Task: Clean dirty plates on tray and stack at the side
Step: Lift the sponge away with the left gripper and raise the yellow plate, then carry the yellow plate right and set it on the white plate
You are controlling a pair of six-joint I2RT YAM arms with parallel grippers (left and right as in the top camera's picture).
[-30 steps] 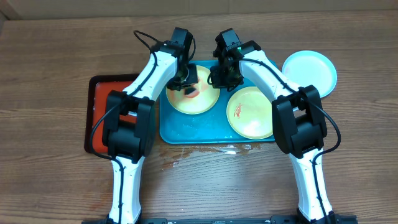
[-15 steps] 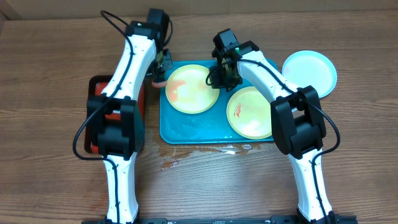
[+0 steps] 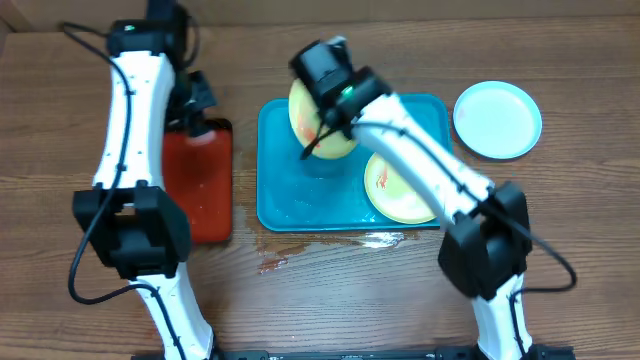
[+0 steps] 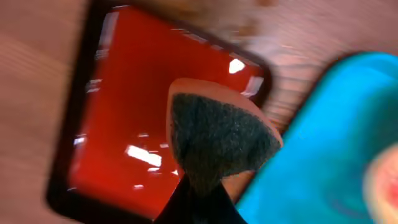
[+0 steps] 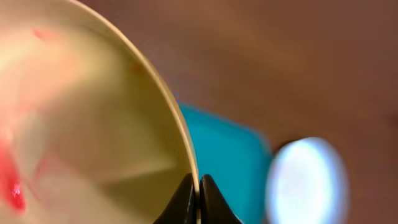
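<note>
- Red tray (image 3: 200,190): on the table at left, long axis running near to far, just beside the tray (image 3: 290,195).
- Left gripper (image 4: 198,193): above the red tray, clamped on a sponge (image 4: 217,140) whose dark scouring face is turned to the wrist camera. Overhead, the sponge shows as a pale pink edge under the fingertips.
- Tray: teal, mid-table, long axis left to right, floor wet. In it, at the near right, a second plate (image 3: 395,195) lies flat with an orange smear, partly under the right arm.
- Right gripper (image 5: 199,186): fingers pinched tight on the rim of a yellow plate (image 3: 322,130). The plate is raised over the tray's far part and tipped steeply, its long axis near to far from overhead. The wrist view shows red smears on its face.
- Blue plate (image 3: 497,120): flat on the table, just right of the tray's far corner; blurred in the right wrist view.
</note>
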